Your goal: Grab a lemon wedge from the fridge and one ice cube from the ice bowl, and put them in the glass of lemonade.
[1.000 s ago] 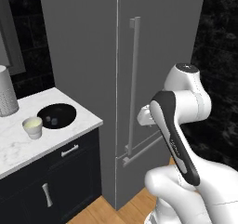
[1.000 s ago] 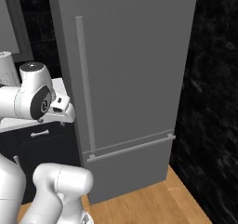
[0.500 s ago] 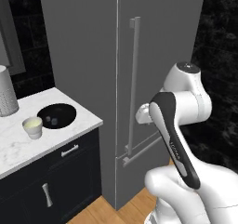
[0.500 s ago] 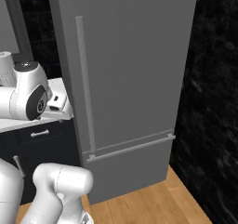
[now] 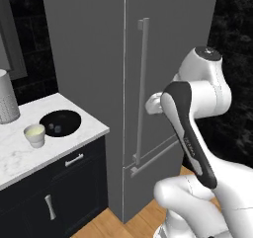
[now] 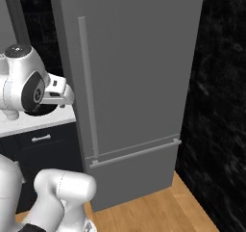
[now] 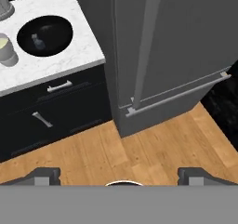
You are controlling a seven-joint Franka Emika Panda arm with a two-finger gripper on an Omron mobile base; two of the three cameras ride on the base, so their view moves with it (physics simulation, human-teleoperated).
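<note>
Hand view shows the tall matte grey fridge [image 7: 186,46] shut at upper right, its long vertical bar handle [image 7: 145,46] centre top, with the gripper [image 7: 118,174] spread wide and empty at the bottom. To open it cleanly, I'd say straddle that bar squarely mid-height before closing. Wide black ice bowl [image 7: 44,32] and small whitish glass of lemonade [image 7: 7,51] sit upper left on the white marble counter [image 7: 69,60].
</note>
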